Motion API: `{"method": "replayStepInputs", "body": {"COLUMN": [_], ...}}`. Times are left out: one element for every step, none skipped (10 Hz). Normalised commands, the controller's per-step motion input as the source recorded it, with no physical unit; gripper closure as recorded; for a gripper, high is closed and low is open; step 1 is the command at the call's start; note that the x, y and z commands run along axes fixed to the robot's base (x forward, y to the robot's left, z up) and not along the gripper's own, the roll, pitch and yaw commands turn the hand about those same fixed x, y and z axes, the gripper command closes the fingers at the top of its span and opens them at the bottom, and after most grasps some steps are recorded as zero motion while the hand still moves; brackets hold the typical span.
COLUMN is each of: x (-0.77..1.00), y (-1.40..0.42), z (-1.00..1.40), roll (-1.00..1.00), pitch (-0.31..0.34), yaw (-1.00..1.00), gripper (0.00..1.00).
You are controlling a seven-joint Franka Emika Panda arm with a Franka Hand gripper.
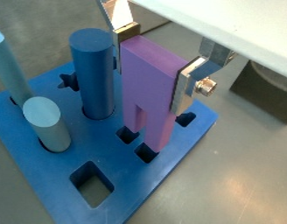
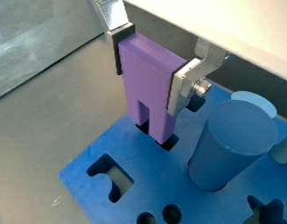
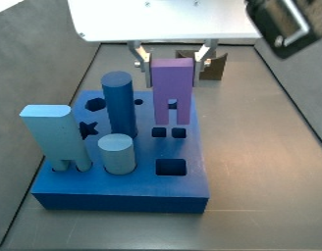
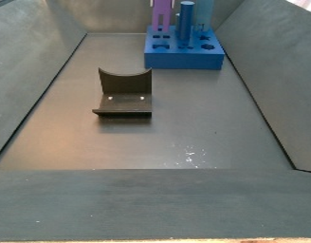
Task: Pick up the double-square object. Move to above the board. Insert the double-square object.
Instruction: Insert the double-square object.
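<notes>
The purple double-square object [image 1: 152, 87] stands upright between the fingers of my gripper [image 1: 152, 66], which is shut on its upper part. It also shows in a wrist view [image 2: 149, 83] and in both side views [image 3: 172, 88] [image 4: 161, 13]. Its two legs point down and their tips are still above the pair of small square holes [image 3: 171, 130] in the blue board [image 3: 125, 191]. They have not gone in. The gripper [image 3: 173, 61] is directly above the board [image 1: 46, 166].
On the board stand a dark blue cylinder [image 1: 97, 74], a light blue cylinder [image 1: 45, 122] and a light blue block [image 3: 52, 137], all close beside the purple piece. A larger square hole [image 1: 94, 182] is open. The fixture [image 4: 122, 93] stands on the grey floor between sloping walls.
</notes>
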Motion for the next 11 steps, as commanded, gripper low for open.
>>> {"method": "replayStepInputs", "body": {"x": [0.0,0.0,0.0,0.0,0.0,0.0,0.0,0.0,0.0,0.0,0.0], "y": [0.0,0.0,0.0,0.0,0.0,-0.04,-0.07,-0.08,-0.08,-0.04,-0.07], "z": [-0.22,-0.28,-0.32,-0.25,-0.22,-0.2,-0.17,-0.18,-0.17,-0.24,-0.47], "roll": [0.0,-0.06,-0.18,-0.16,-0.23,-0.25,-0.3,-0.33,-0.33,-0.18,0.0], "pitch": [0.0,0.0,0.043,0.011,0.02,0.011,0.017,0.006,0.006,0.0,0.0], "yaw": [0.11,0.15,0.11,0.07,0.04,0.0,0.0,0.0,0.0,0.0,0.0], "gripper": [1.0,1.0,1.0,1.0,1.0,1.0,1.0,1.0,1.0,1.0,1.0]}}
